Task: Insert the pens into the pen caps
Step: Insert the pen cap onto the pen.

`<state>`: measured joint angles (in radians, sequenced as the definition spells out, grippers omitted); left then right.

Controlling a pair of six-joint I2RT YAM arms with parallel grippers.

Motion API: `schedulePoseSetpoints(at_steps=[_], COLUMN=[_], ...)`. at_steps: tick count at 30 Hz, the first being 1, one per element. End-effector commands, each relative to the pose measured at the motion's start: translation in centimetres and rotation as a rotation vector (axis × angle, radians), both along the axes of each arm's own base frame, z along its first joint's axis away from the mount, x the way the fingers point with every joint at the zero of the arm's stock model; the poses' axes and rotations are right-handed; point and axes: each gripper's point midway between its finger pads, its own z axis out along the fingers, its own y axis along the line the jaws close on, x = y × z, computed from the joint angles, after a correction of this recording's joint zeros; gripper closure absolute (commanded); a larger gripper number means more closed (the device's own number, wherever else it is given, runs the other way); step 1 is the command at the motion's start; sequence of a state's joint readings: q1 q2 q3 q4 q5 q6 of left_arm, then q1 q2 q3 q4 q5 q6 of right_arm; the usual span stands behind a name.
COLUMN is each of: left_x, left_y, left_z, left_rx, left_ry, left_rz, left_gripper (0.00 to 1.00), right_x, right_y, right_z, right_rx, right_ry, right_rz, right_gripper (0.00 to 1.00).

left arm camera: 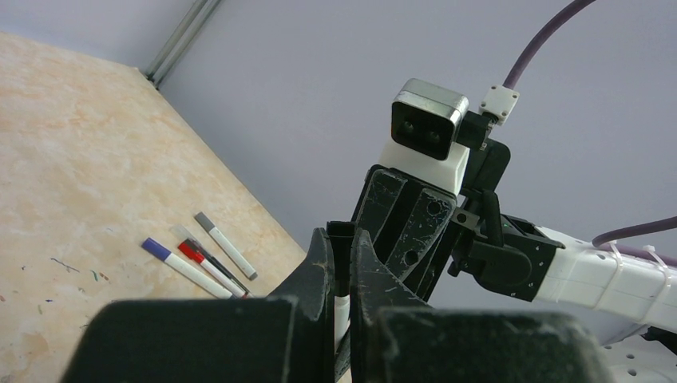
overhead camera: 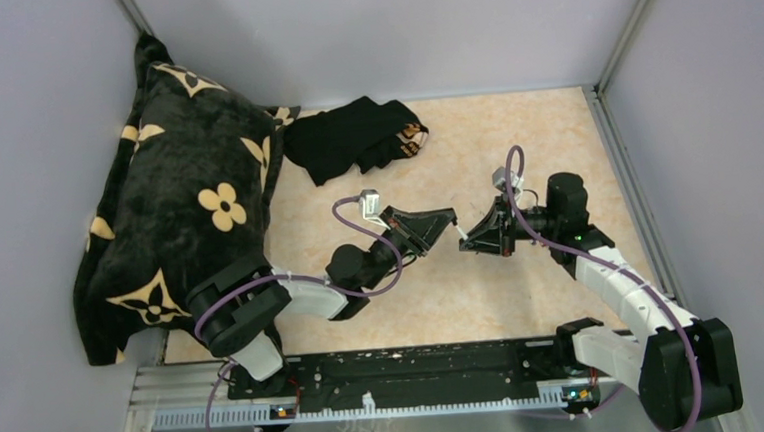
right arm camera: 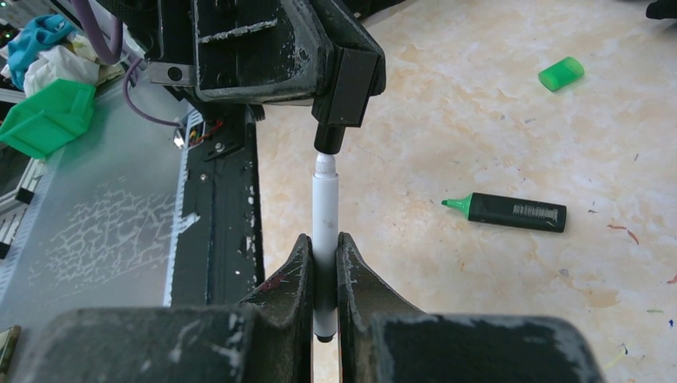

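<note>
The white pen (right arm camera: 325,203) is standing clamped between the right gripper's (right arm camera: 323,249) nearly closed fingers, its tip at the mouth of the black cap (right arm camera: 328,138) that the left gripper (left arm camera: 342,239) is pinching directly ahead. To the right gripper's right, a black marker (right arm camera: 511,212) is lying well apart from a green cap (right arm camera: 560,73), with table (right arm camera: 479,136) showing between them; four more pens (left arm camera: 209,257) are lying together left of the left gripper, near the wall (left arm camera: 319,80). To the right gripper's left, a rail (right arm camera: 231,215) is bordering the table, and a green bin (right arm camera: 48,120) is sitting beyond it, contents hidden.
</note>
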<state>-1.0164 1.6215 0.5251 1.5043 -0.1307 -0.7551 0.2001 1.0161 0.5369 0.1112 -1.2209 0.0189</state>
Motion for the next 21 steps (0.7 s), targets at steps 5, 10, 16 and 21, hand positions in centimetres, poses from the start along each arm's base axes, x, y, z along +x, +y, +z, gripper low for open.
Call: schedulePoseSetpoints(at_steps=[5,10,16,21], left_x=[-1.7,-1.9,-1.6,-1.5], left_y=[2.0,1.6,0.9,0.0], left_z=[5.6,5.7,5.7,5.5], left_rx=[-0.232,-0.243,-0.261,-0.263], left_ry=[-0.128,-0.116,-0.092,-0.086], left_rz=[-0.017,-0.043,-0.054,-0.045], left_gripper=[1.00,1.00,1.00,1.00], right_x=[0.2,1.0,2.0,2.9], right_y=[0.2,0.2,0.2,0.0], right_z=[2.1,2.3,3.0,3.3], right_rx=[0.034,0.039,0.065,0.065], right_ry=[-0.085,-0.072,-0.053,-0.054], right_rz=[0.016,-0.035,-0.102,-0.156], right_gripper=[1.00,1.00,1.00,1.00])
